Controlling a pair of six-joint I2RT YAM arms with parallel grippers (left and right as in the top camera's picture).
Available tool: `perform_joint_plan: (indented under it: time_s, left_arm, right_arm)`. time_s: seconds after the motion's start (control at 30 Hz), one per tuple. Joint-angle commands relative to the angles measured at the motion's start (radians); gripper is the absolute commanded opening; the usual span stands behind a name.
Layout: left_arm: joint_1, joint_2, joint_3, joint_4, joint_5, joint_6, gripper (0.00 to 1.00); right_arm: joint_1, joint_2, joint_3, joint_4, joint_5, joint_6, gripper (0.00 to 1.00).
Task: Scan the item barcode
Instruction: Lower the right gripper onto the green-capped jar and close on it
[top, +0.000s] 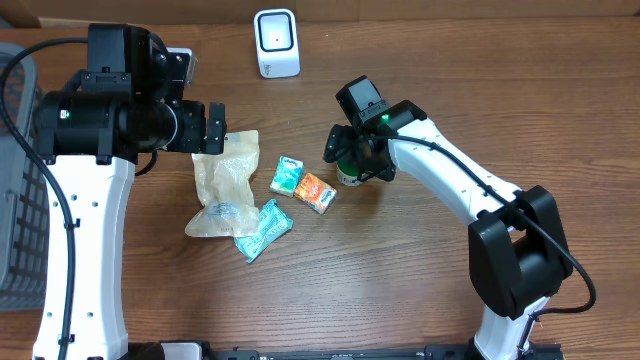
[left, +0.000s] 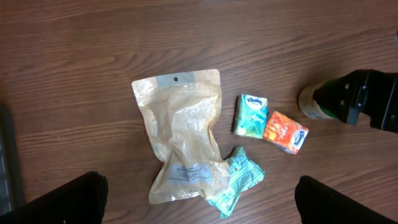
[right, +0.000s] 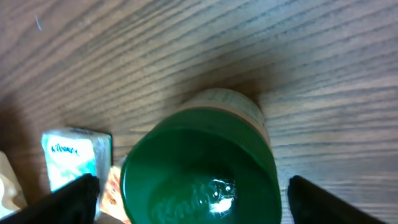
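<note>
Your right claw (right: 193, 194) straddles the green-lidded round jar (right: 199, 177), jaws apart, not touching it. Your left claw (left: 200, 200) hangs wide apart above the tan plastic pouch (left: 183, 134).

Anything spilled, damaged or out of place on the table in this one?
Nothing looks spilled or broken. The tan pouch is crumpled and lies askew, with the teal packet partly under its lower corner. The Kleenex pack and orange pack lie side by side, and the green-lidded jar stands upright.
</note>
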Motion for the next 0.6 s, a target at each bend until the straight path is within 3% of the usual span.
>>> perform_joint_plan:
  time_s: [0.0,0.03,0.2,0.57]
  left_arm:
    - [0.002,0.002,0.016,0.001,0.007,0.016,1.0]
    - [0.002,0.003,0.016,0.001,0.007,0.016,0.99]
    - [0.002,0.002,0.016,0.001,0.007,0.016,1.0]
    - [0.002,0.003,0.016,0.001,0.007,0.016,0.99]
  right_arm:
    - [0.002,-0.008,0.079,-0.016,0.028,-0.108,1.0]
    - [0.002,-0.01,0.132,-0.051,0.038,-0.256,1.0]
    - [0.003,-0.011,0.238,-0.135,0.037,-0.648,1.0]
    - [0.003,-0.004,0.148,-0.151,-0.012,-0.999,1.0]
